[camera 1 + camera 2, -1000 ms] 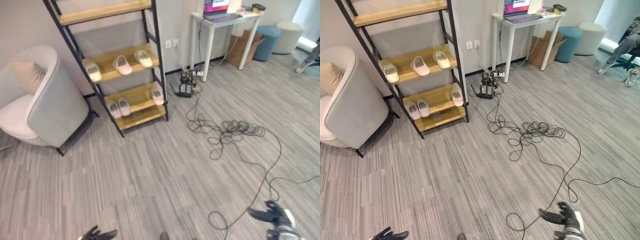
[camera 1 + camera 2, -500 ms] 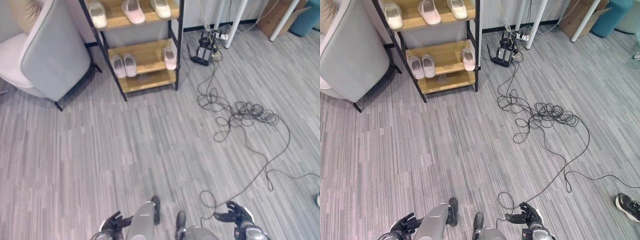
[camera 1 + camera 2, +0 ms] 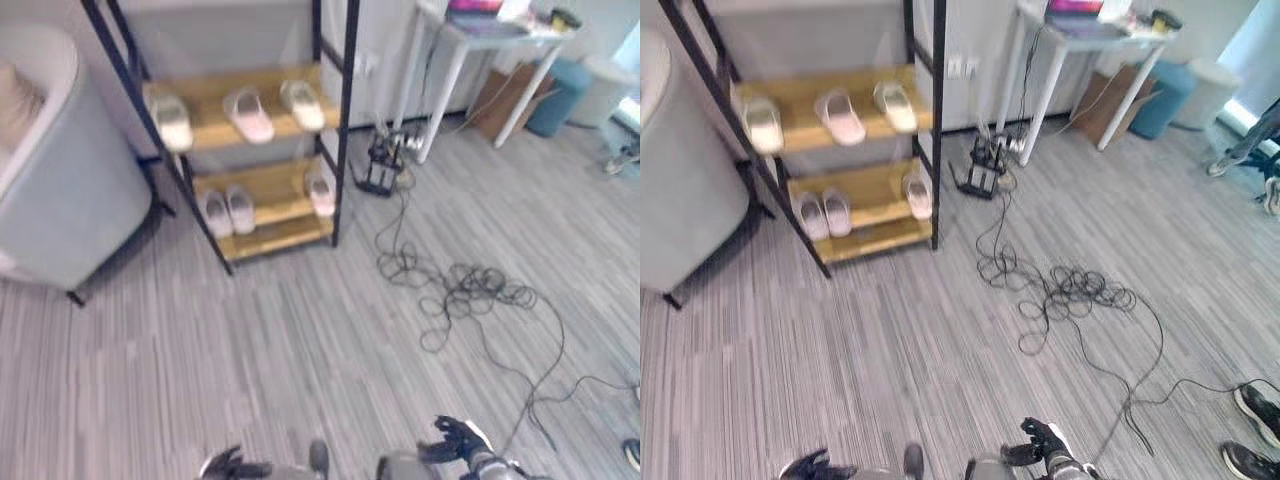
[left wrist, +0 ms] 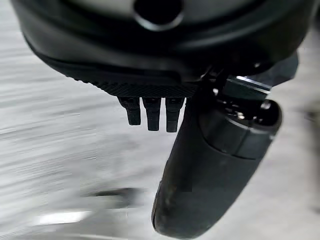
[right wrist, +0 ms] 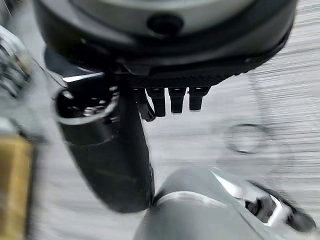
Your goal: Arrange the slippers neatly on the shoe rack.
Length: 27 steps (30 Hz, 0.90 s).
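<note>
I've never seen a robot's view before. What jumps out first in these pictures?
The black-framed shoe rack with wooden shelves stands against the wall, with three pale slippers on its middle shelf and three more on the shelf below. On the striped grey floor to its right lies a tangle of black cable. Both hands, left hand and right hand, hang low and empty, fingers relaxed.

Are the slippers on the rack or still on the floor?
On the rack: three slippers lie on the middle shelf, three on the lower shelf. Both hands hold nothing.
</note>
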{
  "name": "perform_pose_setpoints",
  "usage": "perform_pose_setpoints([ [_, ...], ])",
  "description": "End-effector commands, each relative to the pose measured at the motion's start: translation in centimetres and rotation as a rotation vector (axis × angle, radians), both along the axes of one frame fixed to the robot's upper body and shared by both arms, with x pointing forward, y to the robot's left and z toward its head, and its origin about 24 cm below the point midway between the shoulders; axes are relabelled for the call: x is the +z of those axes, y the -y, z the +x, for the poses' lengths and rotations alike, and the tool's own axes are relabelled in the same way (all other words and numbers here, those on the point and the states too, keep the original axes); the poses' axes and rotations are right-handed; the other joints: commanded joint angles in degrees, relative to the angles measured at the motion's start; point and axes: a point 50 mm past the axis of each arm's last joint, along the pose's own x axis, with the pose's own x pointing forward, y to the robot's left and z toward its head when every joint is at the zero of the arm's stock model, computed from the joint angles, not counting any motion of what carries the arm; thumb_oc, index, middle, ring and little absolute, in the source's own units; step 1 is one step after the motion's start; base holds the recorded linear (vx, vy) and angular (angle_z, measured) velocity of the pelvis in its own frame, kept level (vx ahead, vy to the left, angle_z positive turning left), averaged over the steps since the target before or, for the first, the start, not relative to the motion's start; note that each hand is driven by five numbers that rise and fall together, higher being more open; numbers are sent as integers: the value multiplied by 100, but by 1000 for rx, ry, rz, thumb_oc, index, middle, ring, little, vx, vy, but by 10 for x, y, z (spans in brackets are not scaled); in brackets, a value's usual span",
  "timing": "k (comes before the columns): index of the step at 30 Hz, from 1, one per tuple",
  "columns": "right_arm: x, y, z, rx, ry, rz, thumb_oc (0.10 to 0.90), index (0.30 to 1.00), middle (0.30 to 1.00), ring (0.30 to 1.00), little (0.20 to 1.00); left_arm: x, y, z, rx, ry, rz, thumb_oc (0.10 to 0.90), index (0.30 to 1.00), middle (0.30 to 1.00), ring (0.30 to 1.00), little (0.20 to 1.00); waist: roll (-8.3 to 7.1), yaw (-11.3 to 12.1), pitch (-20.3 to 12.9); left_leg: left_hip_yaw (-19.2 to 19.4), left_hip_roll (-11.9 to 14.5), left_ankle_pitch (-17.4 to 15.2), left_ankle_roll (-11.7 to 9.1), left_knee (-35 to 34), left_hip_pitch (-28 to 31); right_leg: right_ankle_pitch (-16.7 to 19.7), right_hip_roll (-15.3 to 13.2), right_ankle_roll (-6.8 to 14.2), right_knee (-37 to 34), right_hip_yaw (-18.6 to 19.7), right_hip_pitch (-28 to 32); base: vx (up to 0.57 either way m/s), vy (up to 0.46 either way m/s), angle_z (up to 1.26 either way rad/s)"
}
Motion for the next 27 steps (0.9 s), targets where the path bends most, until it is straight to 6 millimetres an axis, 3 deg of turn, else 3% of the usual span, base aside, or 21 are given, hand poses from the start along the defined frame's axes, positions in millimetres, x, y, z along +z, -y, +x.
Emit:
perform_pose_setpoints([
  [1,0,14,-7,32,-45,-73,800,900,900,900,900,2,-5,1,3,10,34,800,900,900,900,900,163,-99,248,-610,121,-112,-236,429,-140,867,410,64,-1948,80,962,550,-173,71],
  [2,-2,17,-12,10,-63,-72,800,900,900,900,900,2,0,6,-45,16,36,800,900,900,900,900,127,-257,285,-790,107,-346,-364,408,167,1045,429,195,-3064,504,826,337,-111,95],
  [5,-4,18,-16,9,-86,-73,800,900,900,900,900,1,5,7,-76,4,38,800,900,900,900,900,101,-329,243,-898,140,-464,-463,451,339,1280,325,300,-3667,664,770,419,-161,81],
  [7,-6,19,-21,18,-105,-72,800,900,900,900,900,-5,6,-6,-119,-60,44,800,900,900,900,900,64,-367,102,-1059,218,-549,-538,687,509,1252,431,246,-3480,761,906,631,-293,84],
  [8,-6,19,-24,25,-112,-75,800,900,900,900,900,-9,8,-15,-121,-91,41,800,900,900,900,900,78,-378,46,-1100,297,-459,-618,850,543,1187,526,177,-3402,781,981,735,-429,85],
  [9,-7,19,-24,16,-110,-68,800,900,900,900,900,-12,7,-26,-104,-129,28,800,900,900,900,900,85,-356,26,-949,567,161,-933,1900,147,949,654,-57,-3293,622,1195,505,-388,53],
  [10,-5,18,-20,13,-93,-57,800,900,900,900,900,-11,6,-24,-86,-121,24,800,900,900,900,900,-28,-326,44,-746,761,567,-982,2561,-222,878,641,-150,-3342,547,1352,389,-407,8],
  [11,-4,17,-17,9,-80,-53,800,900,900,900,900,-11,4,-23,-71,-115,22,800,900,900,900,900,-123,-264,102,-663,912,688,-911,3242,-557,802,642,-281,-3349,475,1453,142,-222,-5],
  [12,-4,17,-17,9,-80,-53,800,900,900,900,900,-11,4,-23,-71,-115,22,800,900,900,900,900,-101,-275,92,-682,933,658,-916,3304,-604,799,661,-285,-3338,458,1433,234,-331,7],
  [13,-1,17,-10,46,-68,-66,800,900,900,900,900,-9,0,-22,-43,-108,27,800,900,900,900,900,-320,-77,225,-433,1088,518,-759,3869,-1096,574,674,-434,-3336,283,1715,279,-269,25],
  [14,1,20,-8,66,-59,-85,800,900,900,900,900,-9,0,-21,-24,-101,20,800,900,900,900,900,-353,20,284,-333,1089,300,-720,3761,-1370,447,689,-433,-3296,194,1863,388,-288,13],
  [16,5,23,-3,63,-29,-96,800,900,900,900,900,-9,0,-23,1,-90,20,800,900,900,900,900,-362,185,267,-147,790,134,-669,2849,-1704,288,743,-351,-3316,150,2120,397,-1,5],
  [17,8,24,-3,33,1,-73,800,900,900,900,900,-11,1,-30,12,-103,14,800,900,900,900,900,-291,269,156,25,687,323,-706,1769,-1685,218,814,-279,-3292,111,2271,346,63,7],
  [19,10,22,-2,65,8,-82,800,900,900,900,900,-14,-3,-40,37,-138,27,800,900,900,900,900,-289,315,96,-91,565,364,-699,1327,-1451,179,846,-189,-3002,126,2240,296,121,-16],
  [21,13,18,1,134,29,-110,800,900,900,900,900,-13,-5,-39,60,-131,35,800,900,900,900,900,-348,264,72,-288,383,226,-627,1372,-1320,235,767,-99,-2717,86,2164,185,107,-44],
  [24,15,14,4,171,41,-112,800,900,900,900,900,-12,-11,-42,88,-137,42,800,900,900,900,900,-381,271,23,-268,323,59,-538,1296,-1159,195,677,-7,-2624,25,2163,105,88,-36],
  [25,15,8,7,196,44,-101,800,900,900,900,900,-12,-15,-46,107,-153,53,800,900,900,900,900,-355,284,33,-250,304,9,-437,1192,-980,428,528,179,-2133,-45,2021,87,101,16],
  [27,15,5,9,217,50,-103,800,900,900,900,900,-12,-18,-47,103,-160,66,800,900,900,900,900,-343,277,60,-251,305,3,-405,1173,-916,563,465,263,-1819,-52,1914,38,54,19],
])
